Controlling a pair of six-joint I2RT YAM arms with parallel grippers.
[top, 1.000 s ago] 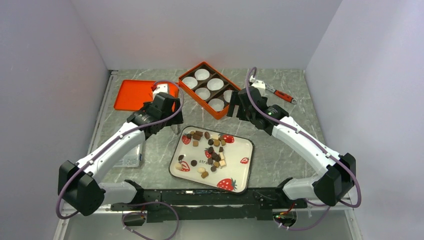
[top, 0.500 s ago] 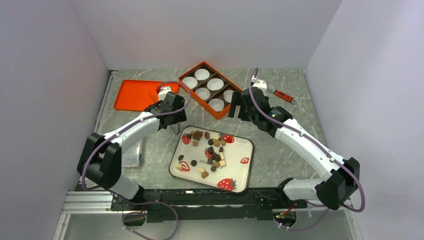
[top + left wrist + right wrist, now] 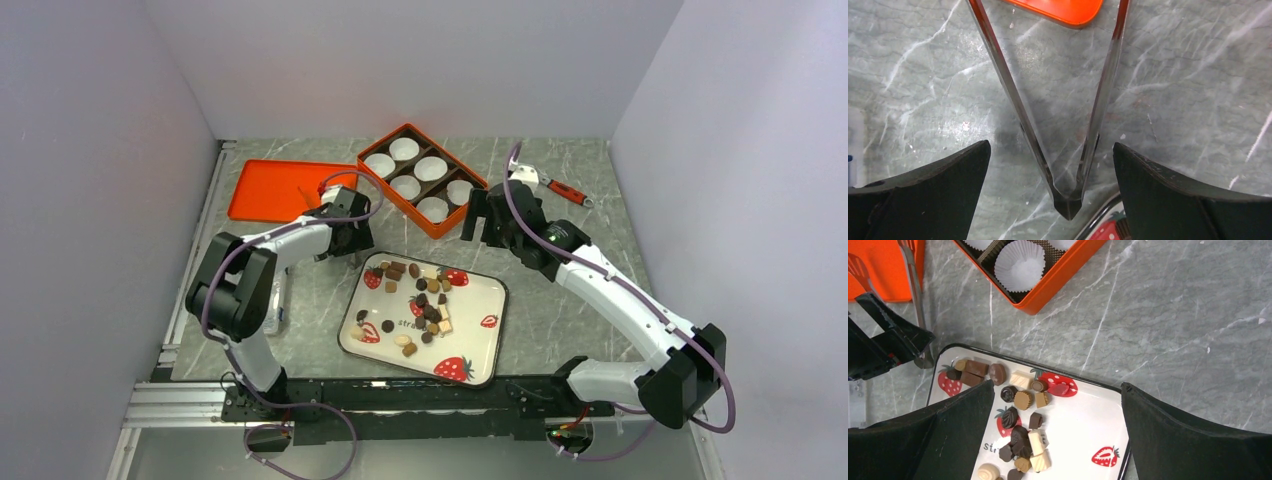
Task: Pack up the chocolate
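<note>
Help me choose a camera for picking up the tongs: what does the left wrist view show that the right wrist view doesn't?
Only left wrist: the tongs close up, a full V between the fingers of the open left claw. Only right wrist: the chocolate on the tray, the orange box with paper cups. Both: part of the tongs, the orange lid, the tray's rim, the marble table.

Tongs (image 3: 1067, 205) arms cut off by the left wrist view's top edge, orange lid (image 3: 1063, 10) mostly out of frame, tray (image 3: 1083, 430) and chocolate (image 3: 1023, 400) part hidden by right gripper (image 3: 1057, 385), orange box (image 3: 1063, 277) cropped at top, red-handled tool (image 3: 560, 188) part hidden by right arm in the top view.
</note>
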